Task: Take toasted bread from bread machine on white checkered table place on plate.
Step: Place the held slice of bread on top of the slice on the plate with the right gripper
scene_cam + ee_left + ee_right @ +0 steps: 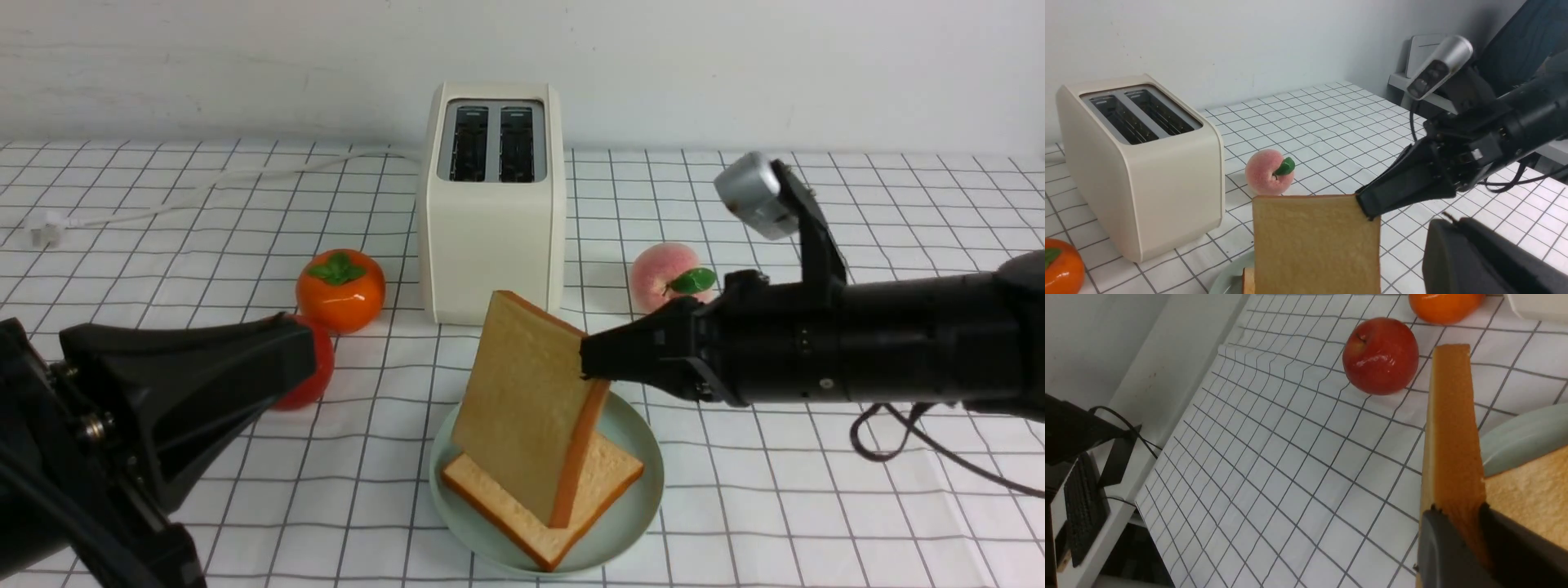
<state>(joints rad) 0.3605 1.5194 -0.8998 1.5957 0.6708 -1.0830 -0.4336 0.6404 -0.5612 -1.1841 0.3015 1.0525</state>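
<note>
Your right arm (914,343) is a thick matte-black cylinder that narrows into a black, wedge-shaped right end effector (584,359). A small silver barrel camera (755,196) sits on a black bracket (819,233) above the wrist, and a thin black cable (890,449) loops beneath the arm. Your left end effector (306,355) is the same matte-black tapered wedge, and you can see a silver bolt (94,426) at its base.

From the front, the red apple (320,377) sits mostly behind the left gripper (295,351); the upright toast slice (522,408) covers much of the flat toast slice (608,474) under it.
</note>
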